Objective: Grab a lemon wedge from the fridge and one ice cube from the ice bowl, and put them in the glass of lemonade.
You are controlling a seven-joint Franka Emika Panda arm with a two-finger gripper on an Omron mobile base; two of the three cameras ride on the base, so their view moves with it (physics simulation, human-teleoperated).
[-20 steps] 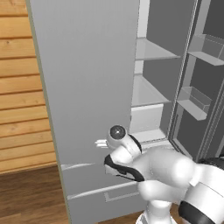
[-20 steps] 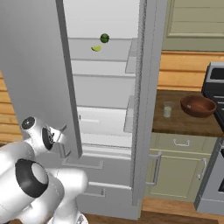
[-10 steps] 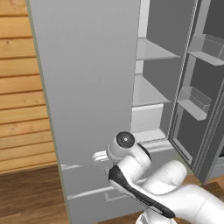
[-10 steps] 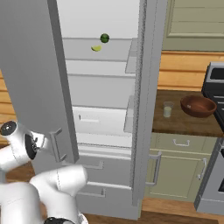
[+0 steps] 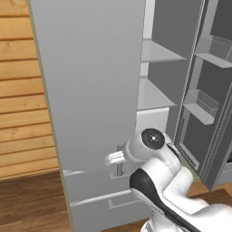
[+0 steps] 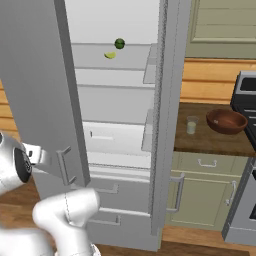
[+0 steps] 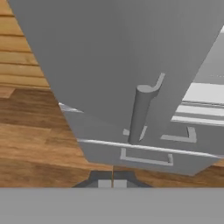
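The gripper [image 7: 112, 183] had its two fingers pressed flat together with nothing between them, their tips meeting just short of the bar handle [image 7: 141, 114] on the fridge's [image 5: 95, 90] left door. From where I stood, the handle's lower end rose straight ahead of the fingertips, with a clear strip of wooden floor [image 7: 39, 144] between them and the door's bottom edge. That left door was only partly open, still covering much of the fridge's left side, and the arm's white wrist sat close beside it near the handle [image 6: 64, 165].

Inside the fridge, the lemon wedge [image 6: 110, 55] lay on the upper shelf, just beside a dark green ball [image 6: 119, 43] and well above the gripper. The shelves below it were bare, leaving open room between the two door edges.

To the right of the fridge, on the wooden counter [image 6: 200, 145], the glass of lemonade [image 6: 191, 125] stood near the ice bowl [image 6: 226, 120], the two apart.

Compared with a second earlier, the fingers had snapped closed, and the arm had drawn back and to the left from the door, its elbow folding lower.
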